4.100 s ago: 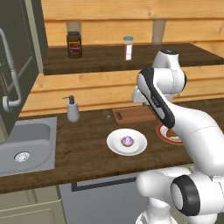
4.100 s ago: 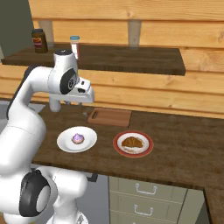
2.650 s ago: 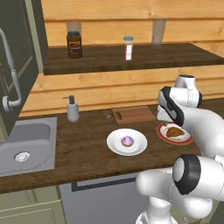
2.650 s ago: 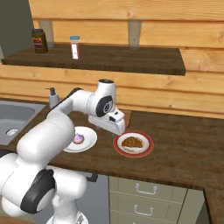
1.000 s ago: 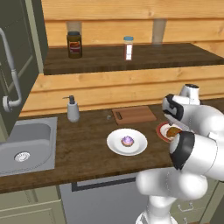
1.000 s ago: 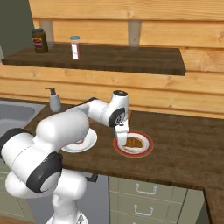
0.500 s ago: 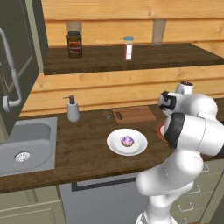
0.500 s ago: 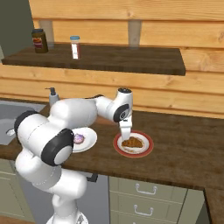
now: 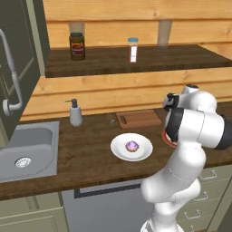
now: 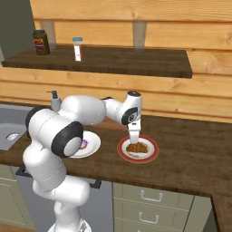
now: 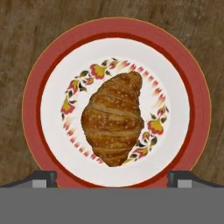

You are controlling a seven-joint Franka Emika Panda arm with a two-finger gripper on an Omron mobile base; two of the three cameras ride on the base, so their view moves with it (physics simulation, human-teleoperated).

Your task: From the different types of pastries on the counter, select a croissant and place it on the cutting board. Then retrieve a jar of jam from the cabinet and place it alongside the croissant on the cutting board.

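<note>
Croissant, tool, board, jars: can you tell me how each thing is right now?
Croissant: lying on the red plate, not gripped.
Tool: open, poised right above the croissant.
Board: bare, lying flat on the counter.
White plate: holds a small pastry.
Dark jar: upright on the shelf, lid on.
White bottle: upright on the shelf, capped.
Soap bottle: upright beside the sink.

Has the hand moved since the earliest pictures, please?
Yes. The hand has come down from high up on the white plate's side to just above the croissant on the red plate.
</note>
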